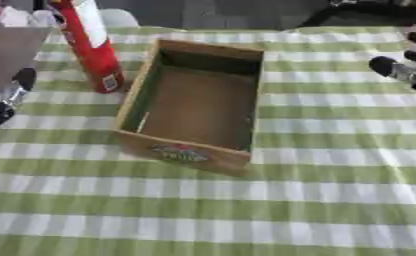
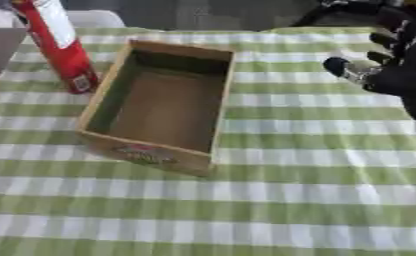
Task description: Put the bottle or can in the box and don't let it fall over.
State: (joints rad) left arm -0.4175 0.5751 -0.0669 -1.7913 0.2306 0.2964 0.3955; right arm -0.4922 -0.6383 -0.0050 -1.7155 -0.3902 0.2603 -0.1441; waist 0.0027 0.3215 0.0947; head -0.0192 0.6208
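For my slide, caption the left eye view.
Red can stands upright beside the empty wooden box; both hands at the edges.

No lettering legible on can [image 1: 91, 45] or box [image 1: 183, 153].

A tall red can [image 1: 91, 47] with a white panel down its side and a small white label near the base stands upright on the checked cloth, just left of the box; it leans slightly in the view. The wooden box [image 1: 194, 105] lies open-topped and empty, long and rectangular; a red printed label marks its near end wall.
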